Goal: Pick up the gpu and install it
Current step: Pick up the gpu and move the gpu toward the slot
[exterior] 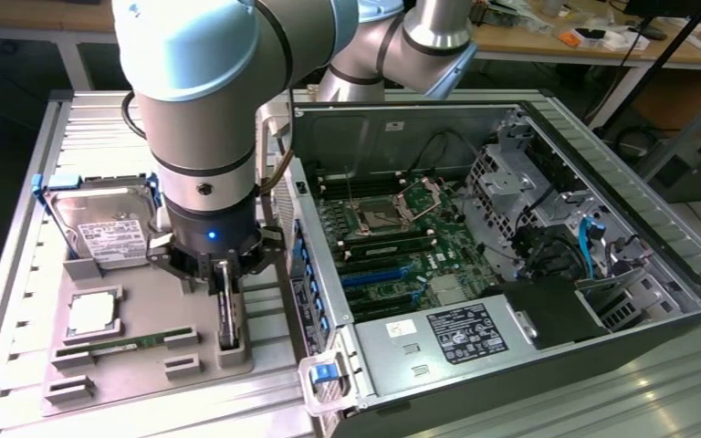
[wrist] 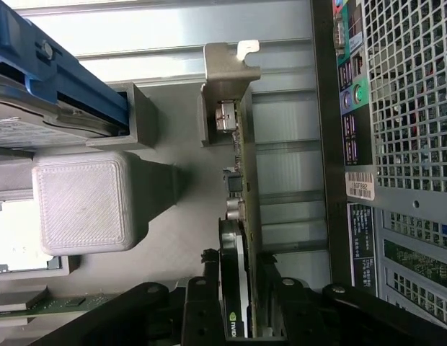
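The gpu (exterior: 229, 319) is a thin dark card standing on edge in a slot of the grey tray (exterior: 143, 379), just beside the open computer case (exterior: 619, 228) on the exterior view's left of it. My gripper (exterior: 226, 274) hangs straight down over it. In the wrist view the gpu (wrist: 241, 166) runs away from me, with its silver end bracket (wrist: 227, 72) at the far end. My gripper (wrist: 240, 303) straddles the near end, and its black fingers (wrist: 202, 295) are closing on both faces of the card but do not yet grip it. The card still sits in its slot.
On the tray lie a silver hard drive (exterior: 107, 233) in a blue-handled carrier, a CPU (exterior: 92, 313) and a green RAM stick (exterior: 125, 347). The case holds the motherboard with blue expansion slots (exterior: 381, 274) and a power supply (exterior: 460, 333). The case wall (wrist: 353, 144) stands close beside the card.
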`<state>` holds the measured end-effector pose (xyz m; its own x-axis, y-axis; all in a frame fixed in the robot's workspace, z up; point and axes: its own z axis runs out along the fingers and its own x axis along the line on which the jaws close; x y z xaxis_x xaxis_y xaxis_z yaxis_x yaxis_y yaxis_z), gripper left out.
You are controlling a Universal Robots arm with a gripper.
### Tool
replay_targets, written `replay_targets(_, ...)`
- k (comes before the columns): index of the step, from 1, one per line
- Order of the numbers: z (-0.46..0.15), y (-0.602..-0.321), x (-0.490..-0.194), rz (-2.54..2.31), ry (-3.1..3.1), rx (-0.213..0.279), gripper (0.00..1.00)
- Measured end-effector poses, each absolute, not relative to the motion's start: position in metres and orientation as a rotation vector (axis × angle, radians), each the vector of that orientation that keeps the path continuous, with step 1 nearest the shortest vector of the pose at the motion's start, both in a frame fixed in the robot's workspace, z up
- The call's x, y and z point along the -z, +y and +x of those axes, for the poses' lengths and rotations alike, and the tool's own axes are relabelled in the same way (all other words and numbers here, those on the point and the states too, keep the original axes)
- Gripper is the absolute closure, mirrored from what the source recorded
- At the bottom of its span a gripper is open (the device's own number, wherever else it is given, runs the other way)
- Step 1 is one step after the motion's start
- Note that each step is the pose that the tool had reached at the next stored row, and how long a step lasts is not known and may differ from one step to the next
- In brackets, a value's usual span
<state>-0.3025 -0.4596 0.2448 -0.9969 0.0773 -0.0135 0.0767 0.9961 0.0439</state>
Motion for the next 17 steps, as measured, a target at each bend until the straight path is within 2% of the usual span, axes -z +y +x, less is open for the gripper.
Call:
replay_targets(1,-0.3025,-0.4596,-0.2448,0.12,3.123,-0.068,0.73)
replay_targets(17,-0.3025,-0.4595,-0.2484,0.121,3.124,-0.068,0.73)
